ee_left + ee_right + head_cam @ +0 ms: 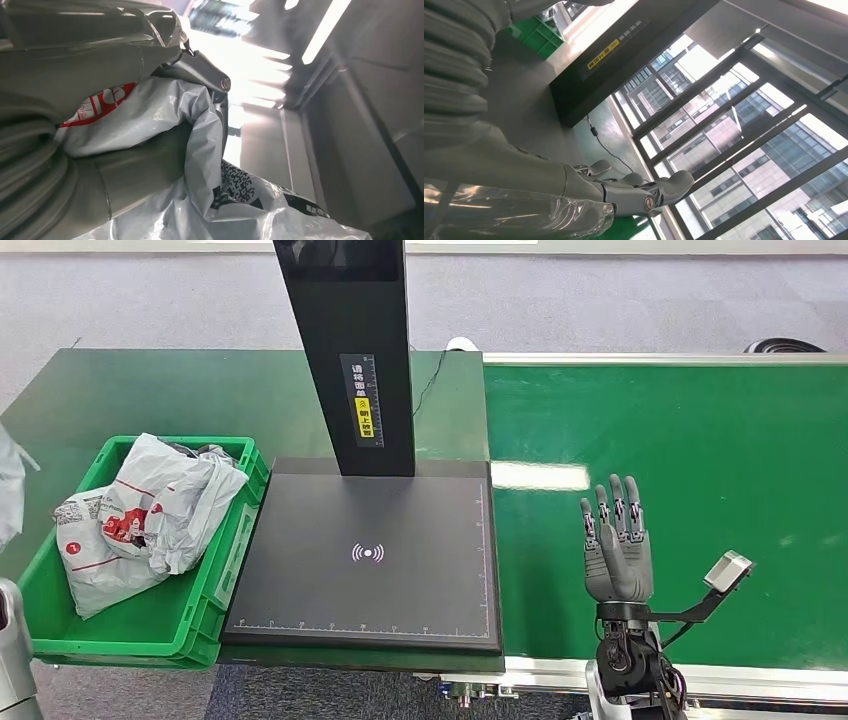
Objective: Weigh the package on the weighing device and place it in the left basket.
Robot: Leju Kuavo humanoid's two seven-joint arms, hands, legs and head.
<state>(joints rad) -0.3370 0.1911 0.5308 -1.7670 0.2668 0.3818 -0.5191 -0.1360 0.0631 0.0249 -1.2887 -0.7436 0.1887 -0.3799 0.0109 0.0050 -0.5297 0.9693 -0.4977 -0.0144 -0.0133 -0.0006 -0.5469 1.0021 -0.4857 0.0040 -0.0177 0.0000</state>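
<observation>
Standing open at 4 o'clock: right hand (618, 552), fingers straight, apart and pointing up over the green belt (700, 490), grasping nothing; a small grey block on a dark stalk sticks out beside its wrist.
Right hand, wrist view: right hand (634, 192) has pale fingers stretched out flat with nothing between them, windows and a dark cable beyond.
Left hand: left hand (150, 75) closes around a package (200, 145), grey plastic bunched between thumb and fingers; a red mark and a printed square code show on the film.
Left arm: a silver piece of it sits at 7 o'clock in the head view, just beside the basket's near corner.
Basket: green basket (150, 625) at 8 o'clock, touching the weighing plate's left edge.
Packages in basket: grey and white mailer bags (140, 515) with red print, crumpled, piled against the far and left walls; bare green floor shows at the near side.
Held package and pile: whether the bag in the left hand is one of those lying in the basket, I cannot tell.
Weighing device: black flat plate (365, 560) at the centre, a white wave symbol in its middle, ruler marks along its near and right edges, nothing lying on it.
Column: black post (350, 350) rising at 12 o'clock from the plate's far edge, carrying a yellow-and-white label.
Far edge: grey floor beyond the green surface.
</observation>
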